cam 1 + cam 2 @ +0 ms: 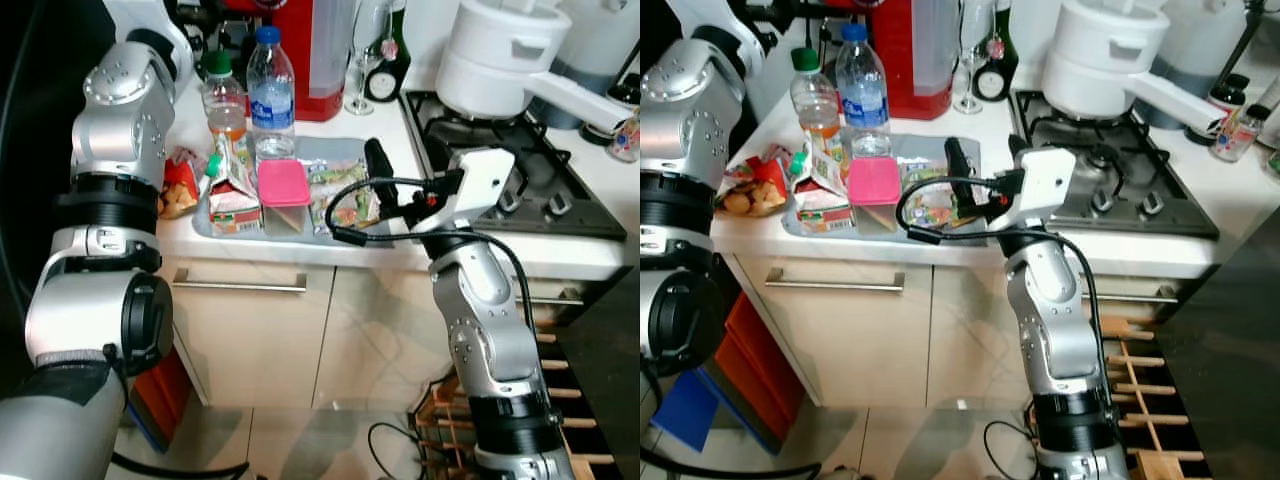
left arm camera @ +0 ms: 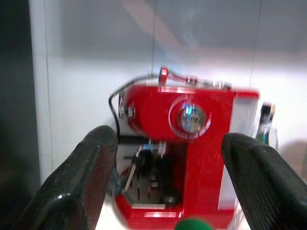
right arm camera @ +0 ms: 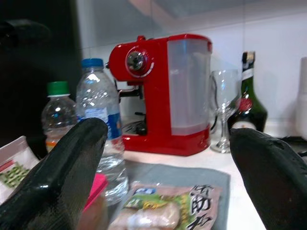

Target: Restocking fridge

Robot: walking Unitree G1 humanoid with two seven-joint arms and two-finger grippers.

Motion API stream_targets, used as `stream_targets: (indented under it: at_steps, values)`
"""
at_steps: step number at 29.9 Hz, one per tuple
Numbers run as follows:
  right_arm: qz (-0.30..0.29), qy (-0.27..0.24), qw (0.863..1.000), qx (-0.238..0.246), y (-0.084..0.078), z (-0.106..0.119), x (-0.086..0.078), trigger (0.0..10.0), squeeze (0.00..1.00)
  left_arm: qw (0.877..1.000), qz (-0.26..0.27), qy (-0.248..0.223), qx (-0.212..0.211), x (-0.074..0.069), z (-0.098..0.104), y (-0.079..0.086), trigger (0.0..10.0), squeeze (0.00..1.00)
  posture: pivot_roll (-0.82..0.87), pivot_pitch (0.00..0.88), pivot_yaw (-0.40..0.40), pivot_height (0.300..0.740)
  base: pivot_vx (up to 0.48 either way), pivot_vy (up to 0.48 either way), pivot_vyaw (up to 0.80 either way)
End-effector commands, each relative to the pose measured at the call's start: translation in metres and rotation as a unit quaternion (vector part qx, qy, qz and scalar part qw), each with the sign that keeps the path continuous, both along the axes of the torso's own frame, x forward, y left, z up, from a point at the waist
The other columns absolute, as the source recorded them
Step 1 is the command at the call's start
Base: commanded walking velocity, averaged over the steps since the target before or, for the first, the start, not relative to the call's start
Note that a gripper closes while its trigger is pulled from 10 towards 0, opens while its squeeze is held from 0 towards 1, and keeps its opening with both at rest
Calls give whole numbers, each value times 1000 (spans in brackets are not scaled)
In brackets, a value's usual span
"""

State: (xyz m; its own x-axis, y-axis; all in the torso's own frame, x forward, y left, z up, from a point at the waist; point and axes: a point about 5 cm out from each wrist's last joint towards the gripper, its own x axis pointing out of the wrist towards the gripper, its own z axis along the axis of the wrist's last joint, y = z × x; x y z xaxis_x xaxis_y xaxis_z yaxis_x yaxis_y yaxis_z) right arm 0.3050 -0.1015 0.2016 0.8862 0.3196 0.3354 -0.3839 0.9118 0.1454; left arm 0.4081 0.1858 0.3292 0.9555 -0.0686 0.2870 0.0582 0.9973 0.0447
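White counter (image 1: 400, 130), cream cabinets (image 1: 290, 330)

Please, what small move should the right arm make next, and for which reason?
Probably ease the right end effector forward and down toward the food packet on the grey tray. Its fingers stand open, above the tray's near edge, with the packet lying flat just ahead between them in the right wrist view. The pink-lidded box sits close beside, so approach slowly.

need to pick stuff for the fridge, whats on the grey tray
On the grey tray stand a water bottle, a pink-lidded container, a small carton and a food packet. The right pincer hovers over it, hiding part.
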Motion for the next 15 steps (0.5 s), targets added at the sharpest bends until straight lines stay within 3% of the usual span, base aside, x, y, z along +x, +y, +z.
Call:
stream_targets:
  at_steps: [1, 15]
  values:
    - [15, -4, 1000, 0, 2, 5, -3, 10000, 0, 999, -8, 35, 14, 4, -13, -5, 10000, 0, -74, 0, -32, 740, 0, 0, 0]
    - [30, 18, 999, -6, 4, -3, -4, 10000, 0, 997, -32, 72, 12, 8, -33, -14, 10000, 0, -77, 0, -40, 740, 0, 0, 0]
